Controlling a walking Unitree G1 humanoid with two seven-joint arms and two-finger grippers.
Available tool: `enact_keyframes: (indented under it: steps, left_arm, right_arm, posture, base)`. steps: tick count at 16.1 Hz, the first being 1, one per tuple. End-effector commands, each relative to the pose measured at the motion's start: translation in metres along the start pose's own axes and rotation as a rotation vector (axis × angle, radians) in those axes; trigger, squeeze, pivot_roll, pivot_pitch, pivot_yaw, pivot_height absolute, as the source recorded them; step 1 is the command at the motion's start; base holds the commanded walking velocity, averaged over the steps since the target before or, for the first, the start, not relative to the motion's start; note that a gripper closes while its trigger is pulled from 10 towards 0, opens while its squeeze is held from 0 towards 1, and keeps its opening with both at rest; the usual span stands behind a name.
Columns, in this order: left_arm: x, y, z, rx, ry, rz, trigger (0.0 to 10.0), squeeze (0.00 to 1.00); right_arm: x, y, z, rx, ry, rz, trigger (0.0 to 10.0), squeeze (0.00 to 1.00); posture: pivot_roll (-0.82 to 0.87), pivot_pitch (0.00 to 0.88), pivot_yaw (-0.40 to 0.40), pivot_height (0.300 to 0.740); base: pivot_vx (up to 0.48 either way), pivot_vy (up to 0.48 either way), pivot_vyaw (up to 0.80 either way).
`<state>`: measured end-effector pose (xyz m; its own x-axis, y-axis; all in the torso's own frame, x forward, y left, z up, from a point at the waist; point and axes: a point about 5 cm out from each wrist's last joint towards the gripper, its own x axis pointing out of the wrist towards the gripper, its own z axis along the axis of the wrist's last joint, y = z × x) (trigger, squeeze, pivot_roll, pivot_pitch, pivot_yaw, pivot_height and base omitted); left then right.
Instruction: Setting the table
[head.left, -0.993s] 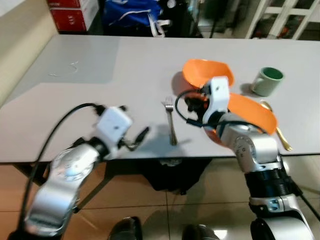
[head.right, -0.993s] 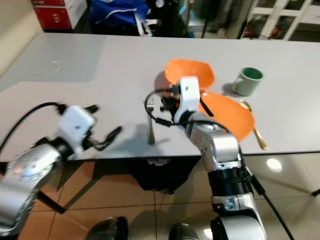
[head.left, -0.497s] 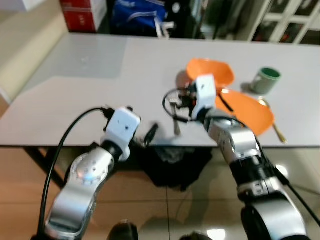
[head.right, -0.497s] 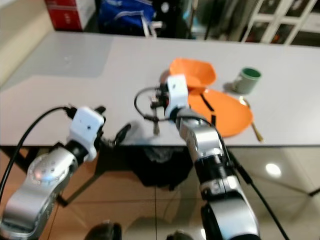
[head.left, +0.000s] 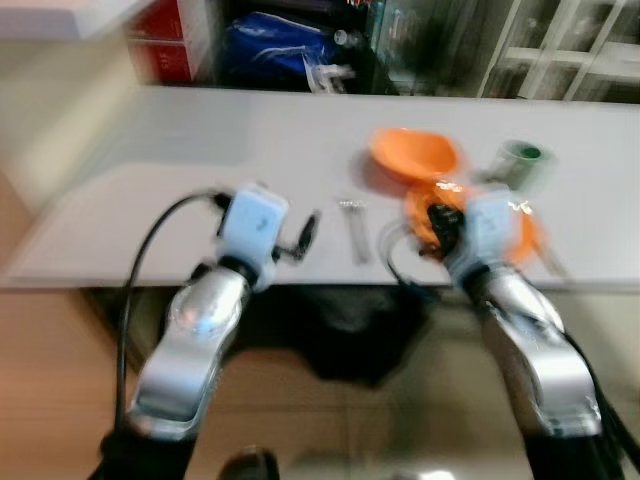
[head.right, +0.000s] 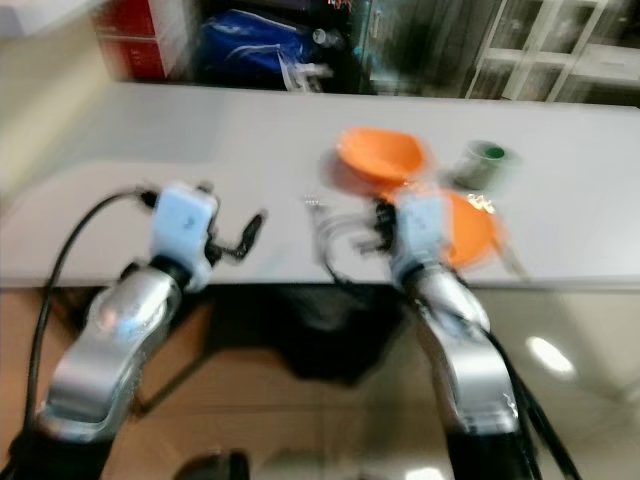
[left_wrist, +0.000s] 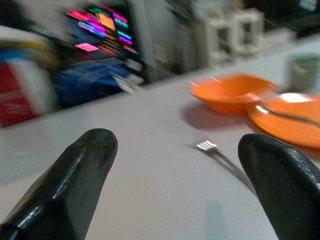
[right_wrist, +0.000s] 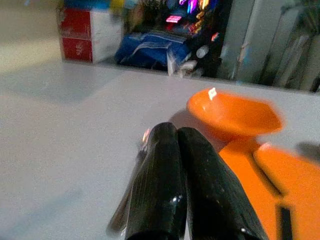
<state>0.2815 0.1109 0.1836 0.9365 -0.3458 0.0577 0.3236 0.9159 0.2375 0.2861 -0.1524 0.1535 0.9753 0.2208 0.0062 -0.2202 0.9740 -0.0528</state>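
Grey table ahead, view blurred. From my left gripper, fingers spread wide and empty, the fork lies just ahead, tines away from me (handle running back). Right gripper, pinched shut, sits beside the fork too.

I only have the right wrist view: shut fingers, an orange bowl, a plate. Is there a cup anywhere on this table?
Observer: Yes, a green mug stands to the right of the orange bowl.
Operator: What is the left end effector doing?
Observer: The left end effector is open and empty, above the near edge of the table, left of the fork.
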Motion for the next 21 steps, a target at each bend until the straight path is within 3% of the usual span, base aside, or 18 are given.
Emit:
enact_keyframes:
  steps: [1,2,3,5,13,14,16,21]
  left_arm:
    - [0.000,-0.001,-0.006,-0.016,0.020,-0.008,10.0,0.00]
    - [0.002,-0.001,-0.006,-0.023,0.009,-0.003,10.0,0.00]
    - [0.002,-0.001,-0.010,0.021,0.014,0.008,10.0,0.00]
    - [0.002,0.000,-0.019,-0.016,0.051,0.068,10.0,0.00]
    - [-0.003,-0.001,-0.024,0.017,0.057,0.117,10.0,0.00]
    - [-0.004,-0.001,-0.026,-0.019,0.061,0.113,10.0,0.00]
    - [-0.003,0.000,-0.024,-0.002,0.039,0.113,10.0,0.00]
    - [-0.003,0.004,-0.026,0.015,0.039,0.130,10.0,0.00]
  right_arm:
    - [-0.009,0.000,0.003,0.010,-0.020,-0.026,10.0,0.00]
    - [-0.020,-0.004,0.001,-0.002,-0.025,-0.068,10.0,0.00]
    - [-0.027,-0.005,0.001,-0.017,-0.023,-0.094,10.0,0.00]
    - [-0.031,-0.005,0.000,-0.079,-0.027,-0.114,10.0,0.00]
    - [-0.013,0.000,-0.006,-0.066,0.010,-0.126,10.0,0.00]
    - [-0.012,0.000,-0.011,-0.087,0.025,-0.121,10.0,0.00]
    - [-0.009,0.005,-0.021,-0.110,0.074,-0.084,10.0,0.00]
    - [-0.004,0.010,-0.017,-0.047,0.045,-0.080,10.0,0.00]
  posture:
    - [-0.09,0.000,0.032,0.740]
    - [-0.10,0.000,0.041,0.740]
    - [-0.10,0.000,0.044,0.740]
    - [-0.11,0.000,0.044,0.740]
    - [-0.08,0.000,0.005,0.740]
    - [-0.08,0.000,0.008,0.740]
    - [-0.09,0.000,0.025,0.740]
    - [-0.08,0.000,0.016,0.740]
  base:
    - [0.000,0.000,0.00]
    - [0.000,0.000,0.00]
    - [0.000,0.000,0.00]
    - [0.000,-0.469,0.00]
    - [0.000,-0.480,0.00]
    - [0.000,0.000,0.00]
    - [0.000,0.000,0.00]
    - [0.103,0.000,0.00]
